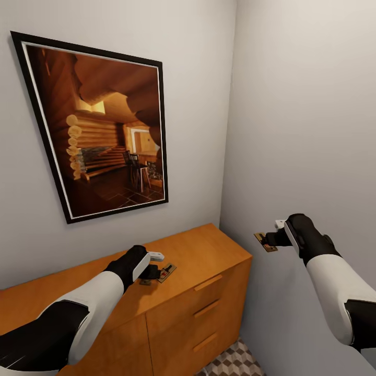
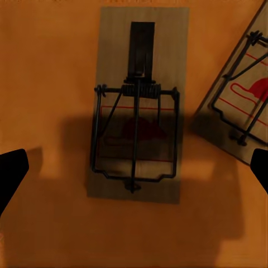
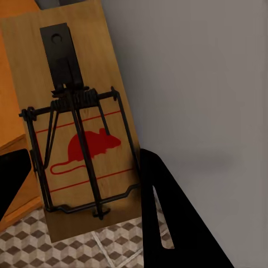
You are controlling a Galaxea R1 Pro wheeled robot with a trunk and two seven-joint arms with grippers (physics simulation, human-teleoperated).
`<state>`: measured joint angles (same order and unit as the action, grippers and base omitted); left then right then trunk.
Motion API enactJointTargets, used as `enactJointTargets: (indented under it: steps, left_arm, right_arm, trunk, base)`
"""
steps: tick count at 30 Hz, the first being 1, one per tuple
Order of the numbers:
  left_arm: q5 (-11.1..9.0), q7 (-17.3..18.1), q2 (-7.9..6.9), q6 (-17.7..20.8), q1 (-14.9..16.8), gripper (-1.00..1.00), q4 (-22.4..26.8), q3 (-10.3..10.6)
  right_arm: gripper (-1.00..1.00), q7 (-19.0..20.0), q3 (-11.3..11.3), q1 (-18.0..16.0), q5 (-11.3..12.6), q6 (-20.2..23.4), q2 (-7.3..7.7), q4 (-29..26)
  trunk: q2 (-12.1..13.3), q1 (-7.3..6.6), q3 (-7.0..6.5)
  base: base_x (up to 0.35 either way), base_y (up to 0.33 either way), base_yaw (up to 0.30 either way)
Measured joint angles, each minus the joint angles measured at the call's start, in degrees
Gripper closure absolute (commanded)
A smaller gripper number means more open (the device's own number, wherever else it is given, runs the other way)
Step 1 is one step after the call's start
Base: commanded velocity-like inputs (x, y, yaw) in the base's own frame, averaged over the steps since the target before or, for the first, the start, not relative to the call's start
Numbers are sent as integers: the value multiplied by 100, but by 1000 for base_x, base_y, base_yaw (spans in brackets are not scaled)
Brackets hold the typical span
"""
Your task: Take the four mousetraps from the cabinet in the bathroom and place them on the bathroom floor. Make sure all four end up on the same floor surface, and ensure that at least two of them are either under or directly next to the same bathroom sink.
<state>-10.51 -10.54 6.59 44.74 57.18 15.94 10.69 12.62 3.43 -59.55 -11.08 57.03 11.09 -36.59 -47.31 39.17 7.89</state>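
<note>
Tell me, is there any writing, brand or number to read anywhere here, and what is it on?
None to read.
Mousetrap in the right gripper: a red mouse picture, no letters.
Mousetraps on the cabinet, under the left gripper: red marks, no legible words.
Framed picture: a log cabin interior, no text.

A framed picture is hanging in a grey-walled corner.

The framed picture (image 1: 96,133), black-edged with a thin white inner border, is showing a log-cabin interior with stacked logs, a lit doorway and dark chairs. It is hanging tilted on the left wall (image 1: 198,47), which is meeting the plain right wall (image 1: 308,115) in a corner that is running down the head view.
</note>
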Motion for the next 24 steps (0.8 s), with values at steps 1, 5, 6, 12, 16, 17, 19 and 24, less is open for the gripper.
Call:
enactJointTargets:
  steps: [1,5,6,12,16,17,19,24]
  left_arm:
    - [1,1,0,-1,0,-100,2,0]
    - [-2,2,2,-4,0,-100,11,2]
    - [-2,3,2,-2,0,-100,14,3]
    - [-14,7,2,1,0,-100,29,7]
    - [-30,10,2,7,0,-100,28,8]
    - [-32,11,2,13,0,-100,27,8]
    - [-40,11,4,60,0,-100,26,8]
    - [-46,12,9,190,0,-100,34,8]
  right_arm:
    - [100,1,0,0,0,0,0,0]
    - [100,1,0,0,0,0,0,0]
    - [100,1,0,0,0,0,0,0]
    - [100,3,0,0,0,0,0,0]
    - [100,3,0,0,0,0,0,0]
    - [100,3,0,0,0,0,0,0]
    - [100,3,0,0,0,0,0,0]
    - [100,3,0,0,0,0,1,0]
  trunk:
    - [0,0,0]
    - [0,0,0]
    - [0,0,0]
    - [0,0,0]
    - [0,0,0]
    - [0,0,0]
    - [0,0,0]
    - [0,0,0]
  base:
    - [0,0,0]
    - [0,0,0]
    - [0,0,0]
    - [0,0,0]
    - [0,0,0]
    - [0,0,0]
    - [0,0,0]
    - [0,0,0]
